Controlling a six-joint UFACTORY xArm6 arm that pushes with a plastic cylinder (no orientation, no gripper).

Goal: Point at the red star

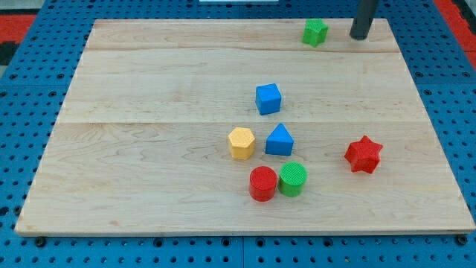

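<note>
On the wooden board (149,149) we list: my tip (359,36) at the far right edge, a bare rod end with no pincer, holding nothing and touching nothing, just right of the green star (315,32). The red star (364,154) lies alone at the near right, well apart from the tip. Near the centre we count a blue cube (268,98), a yellow hexagon (242,143) just left of a blue triangle (280,140), and nearer still a red cylinder (262,183) touching a green cylinder (293,179).
</note>
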